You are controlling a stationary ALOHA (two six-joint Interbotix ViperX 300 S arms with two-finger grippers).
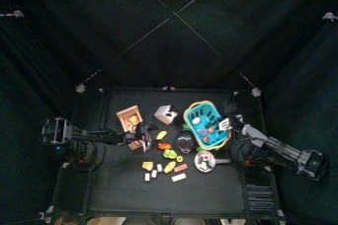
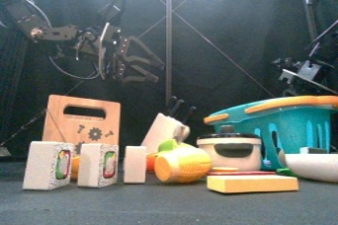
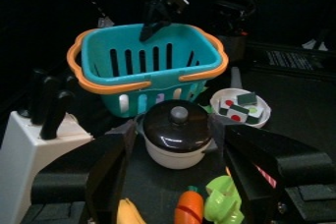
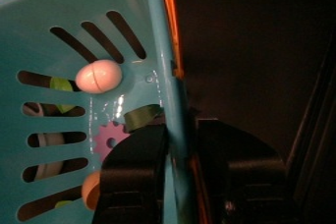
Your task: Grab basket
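Observation:
The teal-blue basket with an orange-tan rim stands at the table's right middle, and small toys lie inside it. It also shows in the front view and the left wrist view. My right gripper has its jaws on either side of the basket's side wall, shut on the wall just under the rim; it shows at the basket's right edge in the top view. My left gripper is open and empty. It hangs high over the table's left, facing the basket from a distance.
A wooden board stands at the left, with white cartons in front of it. A lidded pot sits between my left gripper and the basket, and a round dish sits in front of the basket. Toy fruit lies mid-table.

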